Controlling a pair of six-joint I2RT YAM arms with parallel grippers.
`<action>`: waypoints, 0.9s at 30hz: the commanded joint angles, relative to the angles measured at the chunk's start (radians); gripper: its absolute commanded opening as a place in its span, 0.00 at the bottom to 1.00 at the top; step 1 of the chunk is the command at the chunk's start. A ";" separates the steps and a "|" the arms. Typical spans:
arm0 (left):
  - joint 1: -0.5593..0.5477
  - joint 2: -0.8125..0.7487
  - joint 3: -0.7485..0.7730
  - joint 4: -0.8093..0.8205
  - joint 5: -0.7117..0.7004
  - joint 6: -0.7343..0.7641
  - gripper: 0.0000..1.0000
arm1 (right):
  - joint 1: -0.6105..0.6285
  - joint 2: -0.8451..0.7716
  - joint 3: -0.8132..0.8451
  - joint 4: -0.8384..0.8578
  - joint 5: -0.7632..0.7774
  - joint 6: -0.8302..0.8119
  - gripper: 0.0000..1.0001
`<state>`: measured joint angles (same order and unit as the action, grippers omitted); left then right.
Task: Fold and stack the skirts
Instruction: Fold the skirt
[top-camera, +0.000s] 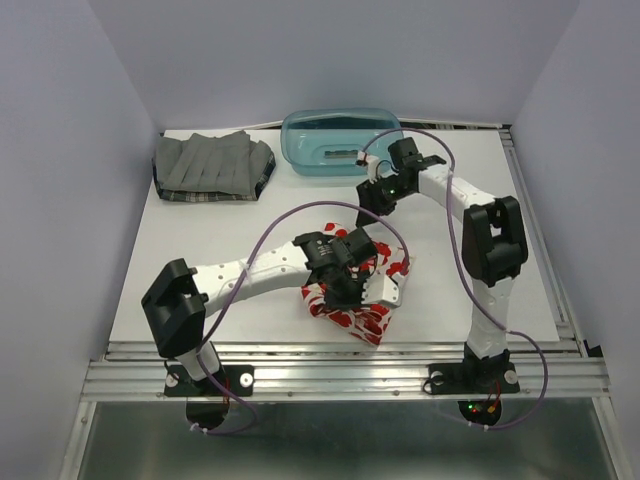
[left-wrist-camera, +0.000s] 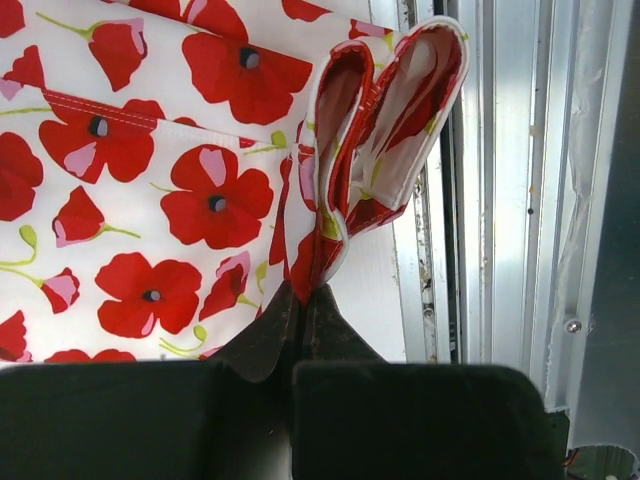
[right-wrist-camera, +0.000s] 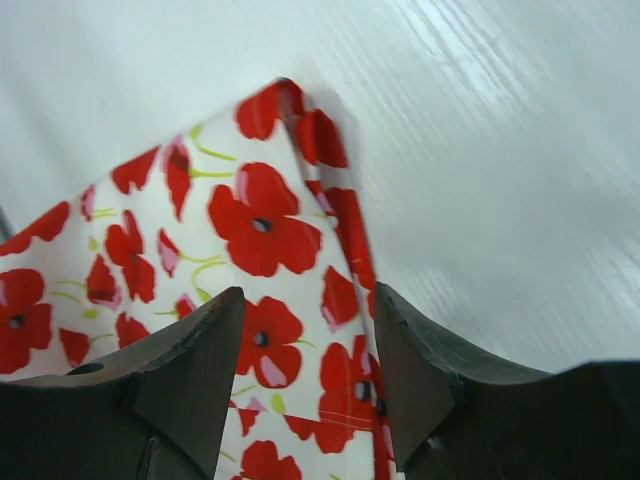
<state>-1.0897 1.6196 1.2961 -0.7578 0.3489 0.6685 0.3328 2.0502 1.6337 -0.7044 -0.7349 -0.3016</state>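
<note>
Three small cloth skirts lie on a white table (top-camera: 200, 250), seen from just behind two robot arms fixed at its near edge. At the far left corner, a plain grey pleated skirt (top-camera: 205, 160) rests flat on top of a navy, white and green plaid skirt (top-camera: 200, 196), whose checked edge shows along the near and right sides. Just to the right of that pile, at the far edge, stands a teal plastic basket (top-camera: 300, 135).

The third skirt, white cotton printed with red poppies (top-camera: 350, 320), sits near the front middle of the table, close to the aluminium rail (top-camera: 340, 365) along the near edge. It is partly folded and bunched.

The left gripper (left-wrist-camera: 300, 300) is on this poppy skirt. Its jaws are pressed together on a doubled edge of the cloth, and the pinched fabric stands up from them in a loop, while the rest of the skirt spreads flat to one side.

The right gripper (right-wrist-camera: 308, 295) reaches in from the far side, over a corner of the same skirt. Its jaws stand apart, with the poppy cloth lying between and below the two fingers, not pinched. Whether the fingertips touch the fabric cannot be made out.
</note>
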 joint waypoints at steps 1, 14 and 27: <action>-0.004 -0.046 0.014 0.017 0.030 -0.003 0.00 | 0.000 0.076 0.048 -0.099 0.114 -0.060 0.62; 0.025 0.009 0.135 0.014 -0.042 0.023 0.00 | 0.012 0.173 -0.056 -0.121 0.014 -0.110 0.31; 0.146 0.174 0.301 0.046 -0.122 0.164 0.00 | 0.078 0.103 -0.167 -0.076 -0.113 -0.097 0.20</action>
<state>-0.9718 1.7721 1.5459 -0.7380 0.2558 0.7643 0.3920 2.1788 1.4979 -0.7834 -0.8623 -0.3878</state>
